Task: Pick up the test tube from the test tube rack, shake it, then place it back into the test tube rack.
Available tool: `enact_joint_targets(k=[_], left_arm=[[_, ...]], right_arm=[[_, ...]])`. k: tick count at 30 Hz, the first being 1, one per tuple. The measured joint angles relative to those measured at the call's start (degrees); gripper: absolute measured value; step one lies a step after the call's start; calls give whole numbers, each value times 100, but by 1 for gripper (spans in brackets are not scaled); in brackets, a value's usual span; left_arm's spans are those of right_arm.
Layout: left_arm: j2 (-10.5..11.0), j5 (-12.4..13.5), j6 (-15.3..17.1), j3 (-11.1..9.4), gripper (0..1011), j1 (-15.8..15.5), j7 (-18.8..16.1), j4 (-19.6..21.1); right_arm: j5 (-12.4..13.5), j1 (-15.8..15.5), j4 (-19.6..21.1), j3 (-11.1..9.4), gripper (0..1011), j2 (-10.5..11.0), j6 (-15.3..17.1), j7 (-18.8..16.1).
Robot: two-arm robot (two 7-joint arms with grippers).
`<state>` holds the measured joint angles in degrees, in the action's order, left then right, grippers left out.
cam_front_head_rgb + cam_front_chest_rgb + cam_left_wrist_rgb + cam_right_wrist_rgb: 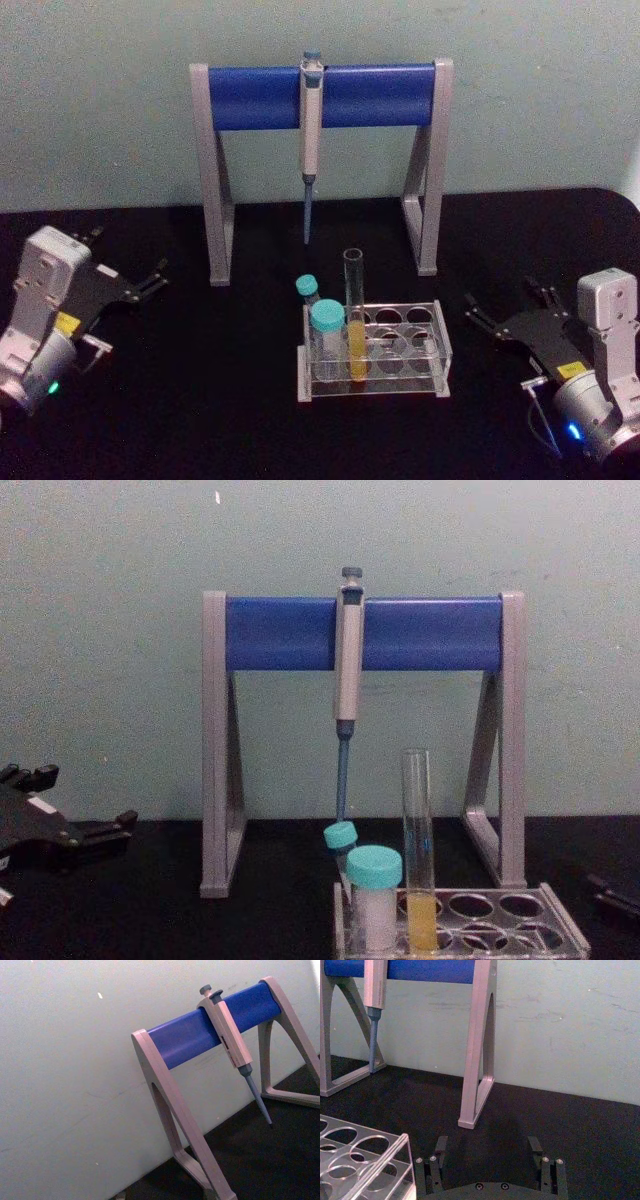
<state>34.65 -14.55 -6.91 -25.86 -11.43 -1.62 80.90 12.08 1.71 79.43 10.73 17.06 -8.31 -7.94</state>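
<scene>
Above the black worktop (230,420) hovers your right end effector (503,308), fingers spread (left end effector (140,280) likewise, idle); the test tube (355,315) stands upright in the test tube rack (420,385), well apart to its left.

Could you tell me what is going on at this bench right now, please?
Nothing is being handled yet. The test tube, with yellow liquid in its lower part, stands upright in the test tube rack beside two teal-capped tubes. The left pincer hovers open above the table's left side, the right pincer open above the right, both apart from the rack. Behind, a pipette hangs on the grey-and-blue stand.
</scene>
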Motion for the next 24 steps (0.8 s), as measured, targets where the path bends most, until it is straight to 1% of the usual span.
enact_joint_targets(k=[24], left_arm=[[0,0,0,0,1001,0,0,0]], right_arm=[[0,0,6,0,1000,2,-3,0]])
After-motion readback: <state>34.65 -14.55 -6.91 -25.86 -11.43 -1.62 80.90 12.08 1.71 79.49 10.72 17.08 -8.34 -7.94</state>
